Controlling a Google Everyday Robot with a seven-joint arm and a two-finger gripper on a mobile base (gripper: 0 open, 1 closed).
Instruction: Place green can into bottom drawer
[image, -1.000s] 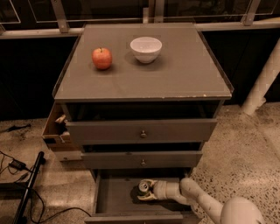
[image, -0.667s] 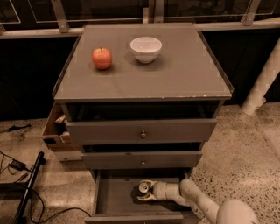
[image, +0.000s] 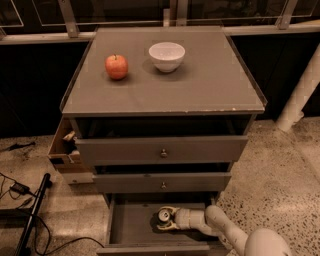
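The green can (image: 164, 215) stands upright in the open bottom drawer (image: 129, 225) of the grey cabinet, near its middle. Only its silver top and a little of its side show. My gripper (image: 161, 220) reaches into the drawer from the right, low over the floor, and is shut on the can, with its pale fingers (image: 165, 226) on either side of it. My white arm (image: 220, 227) runs off toward the lower right corner.
A red apple (image: 116, 66) and a white bowl (image: 166, 56) sit on the cabinet top. The two upper drawers (image: 163, 153) (image: 163, 185) stand slightly open. A cardboard box (image: 64, 150) sits left of the cabinet, with cables and a black pole (image: 30, 220) on the floor. A white pipe (image: 300, 90) is at right.
Almost nothing differs: the gripper and can stay at the same spot in the bottom drawer, and the arm has shifted only slightly.
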